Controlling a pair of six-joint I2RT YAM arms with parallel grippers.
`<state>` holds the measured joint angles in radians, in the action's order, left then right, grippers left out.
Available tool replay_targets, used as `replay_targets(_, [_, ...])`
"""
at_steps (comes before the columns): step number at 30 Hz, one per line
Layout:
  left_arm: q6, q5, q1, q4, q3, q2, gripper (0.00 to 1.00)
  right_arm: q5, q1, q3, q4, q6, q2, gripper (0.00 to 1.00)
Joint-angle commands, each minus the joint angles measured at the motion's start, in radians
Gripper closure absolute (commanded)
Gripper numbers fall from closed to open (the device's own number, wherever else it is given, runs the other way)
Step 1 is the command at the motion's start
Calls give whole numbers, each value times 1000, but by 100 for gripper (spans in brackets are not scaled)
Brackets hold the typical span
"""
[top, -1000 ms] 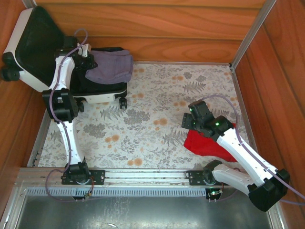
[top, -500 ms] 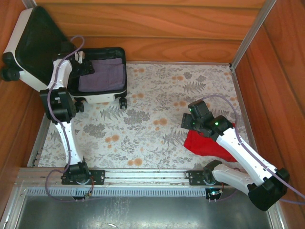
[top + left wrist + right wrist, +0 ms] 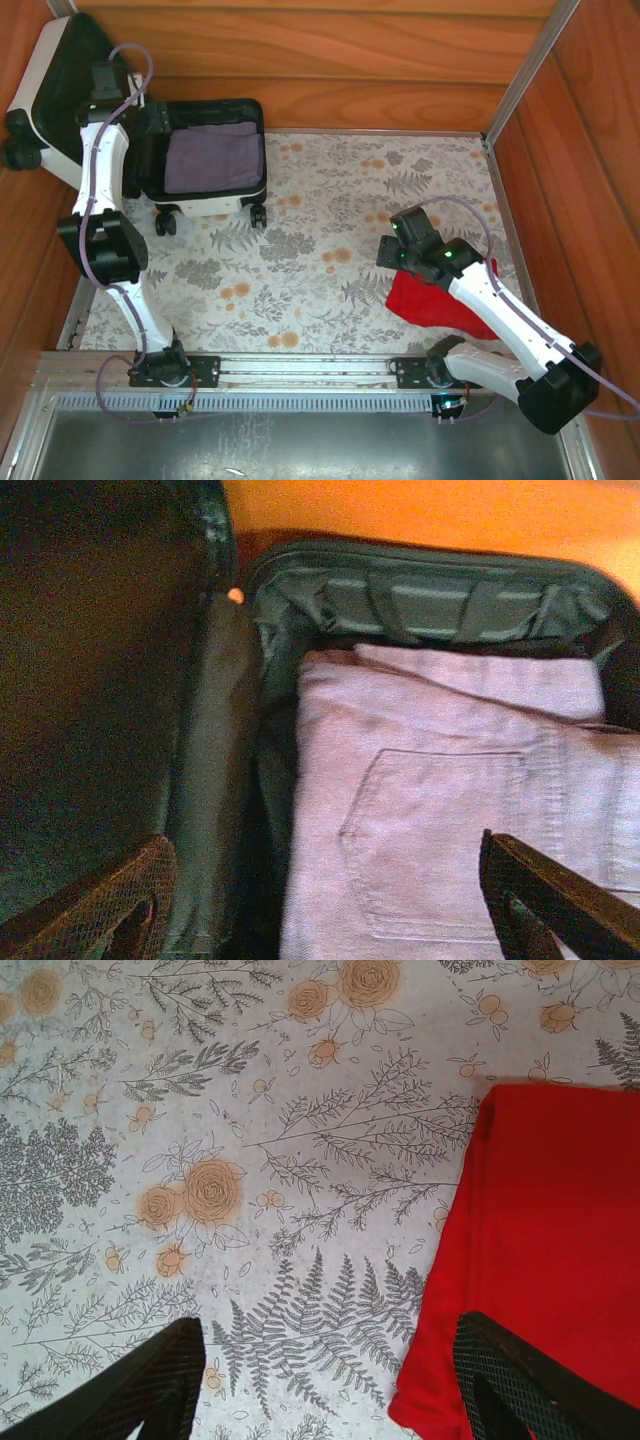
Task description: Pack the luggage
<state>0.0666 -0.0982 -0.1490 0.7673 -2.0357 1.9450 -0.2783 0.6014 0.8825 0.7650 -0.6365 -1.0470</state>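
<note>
**Step in hand.** The luggage [image 3: 215, 199] sits open at the far left corner of the worktop [image 3: 320, 250]. Its lid leans against the left wall and its base lies along the back wall. A folded grey-purple garment [image 3: 450, 810] lies flat in the base. A red cloth [image 3: 560, 1250] lies on the worktop near the right arm, well apart from the luggage, and is not yet packed. Judged from this layout, the step in hand is loading the second item.

**Next move.** The red cloth probably needs a pinch at its near edge, then a lift and a carry across the worktop to the open base. The cloth is limp and is likely to drape and drag.

**Gripper state.**
- The left gripper [image 3: 322, 900] hangs over the hinge side of the luggage. Its jaws are apart and hold nothing.
- The right gripper [image 3: 330, 1380] hovers above the cloth's left edge. Its jaws are apart and empty, one finger over red fabric and the other over bare worktop.
</note>
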Motion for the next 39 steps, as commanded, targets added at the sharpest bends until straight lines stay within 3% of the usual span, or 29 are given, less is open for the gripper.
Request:
replay_targets(1, [51, -109, -6, -22, 54, -5, 19, -8, -6, 45, -5, 12, -35, 30])
replay_targets(6, [135, -185, 21, -108, 290, -133, 17, -55, -32, 96, 112, -61, -161, 27])
replay_targets(11, [53, -51, 222, -202, 496, -330, 8, -31, -126, 111, 218, -94, -314, 24])
replay_targets(15, [158, -98, 293, -244, 631, -452, 8, -50, -158, 100, 232, -100, -354, 24])
replay_targets(19, [253, -128, 351, -394, 869, -627, 8, -41, -158, 97, 256, -105, -392, 25])
replay_targets(24, [311, -115, 483, -485, 1087, -799, 8, 28, -158, 73, 257, -95, -418, 33])
replay_targets(31, [395, -59, 675, -501, 1249, -895, 8, 63, -150, 19, 227, -114, -433, 34])
replay_targets(39, [474, -1, 826, -536, 1330, -897, 8, 67, -137, 15, 145, -108, -516, 33])
